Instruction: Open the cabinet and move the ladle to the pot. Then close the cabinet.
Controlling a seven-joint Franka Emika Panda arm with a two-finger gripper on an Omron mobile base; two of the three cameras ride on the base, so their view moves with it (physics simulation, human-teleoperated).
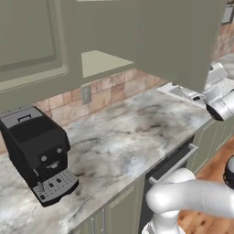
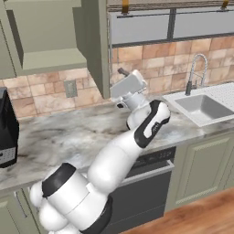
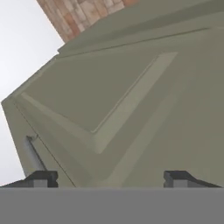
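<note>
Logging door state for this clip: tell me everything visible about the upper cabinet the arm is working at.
The cabinet is a sage-green wall unit above the marble counter, matte as if painted. Its door is shut. The hand view faces the door's recessed panel, with the silver bar handle near the door's edge. The pincer is open close before the door; whether it touches is unclear.

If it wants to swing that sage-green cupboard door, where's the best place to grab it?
The slim silver bar handle along the edge of the sage-green panelled cabinet door. The door's face is flat, so probably come face-on with the open claw, one finger each side of the bar.
</note>
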